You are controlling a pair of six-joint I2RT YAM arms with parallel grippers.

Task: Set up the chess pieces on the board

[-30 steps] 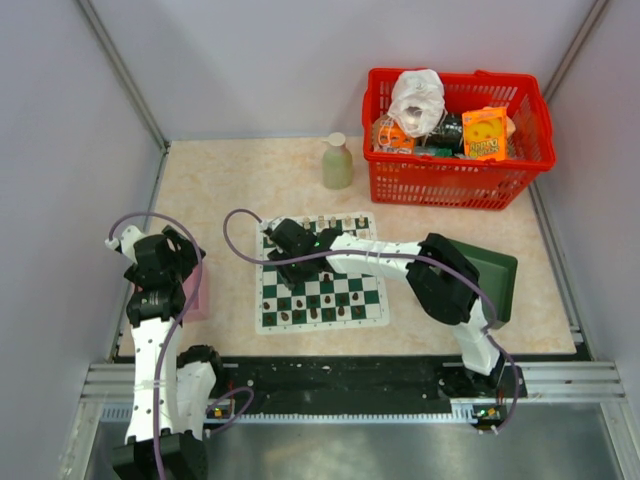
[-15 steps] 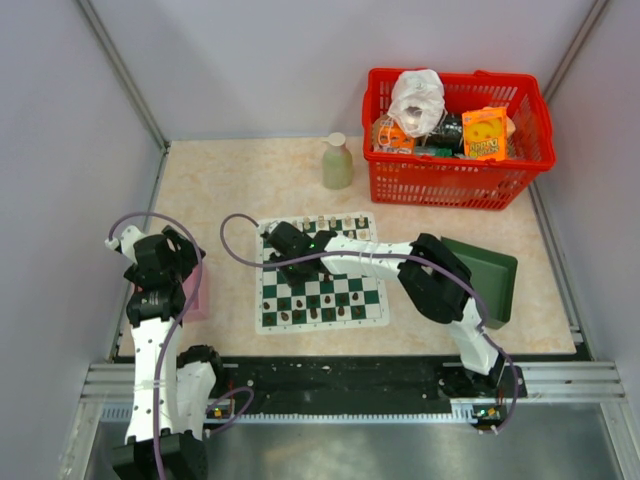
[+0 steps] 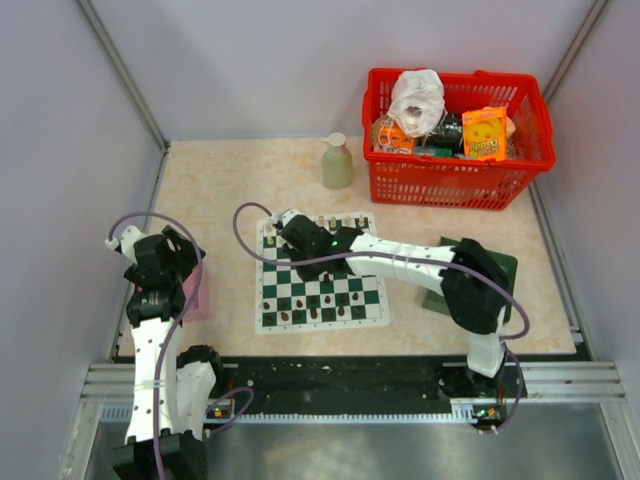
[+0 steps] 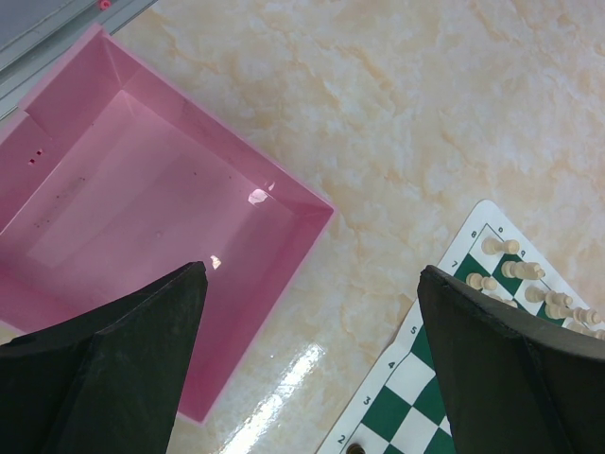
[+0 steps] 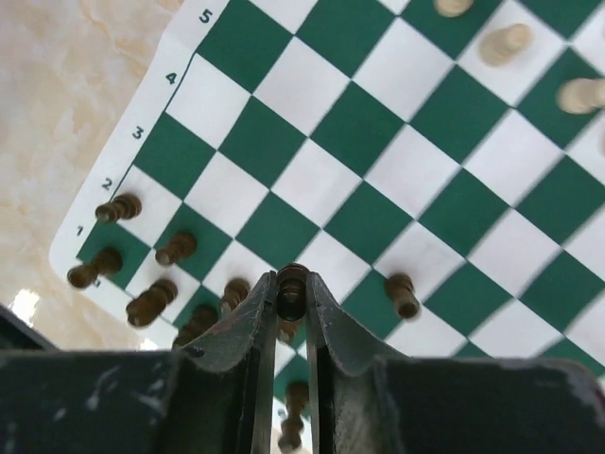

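The board point(image 3: 318, 325) lies in the middle of the table, green and white checks. Dark chess pieces point(image 3: 300, 314) stand along its near rows and pale pieces point(image 3: 340, 222) along its far row. My right gripper point(image 3: 292, 234) hangs over the board's far left part. In the right wrist view it point(image 5: 291, 282) is shut on a dark piece point(image 5: 291, 293), held above the board point(image 5: 378, 123), with other dark pieces point(image 5: 151, 301) below. My left gripper point(image 4: 312, 359) is open and empty over the pink box's edge, left of the board point(image 4: 416, 397).
A pink box point(image 3: 195, 290) sits at the table's left edge, also in the left wrist view point(image 4: 142, 208). A dark green tray point(image 3: 503, 268) lies right of the board. A red basket point(image 3: 455, 180) of packets stands at the back right, a pale green bottle point(image 3: 337, 162) beside it.
My right gripper has moved up and slightly right, and its elbow has swung right over the green tray. The left arm has not moved.
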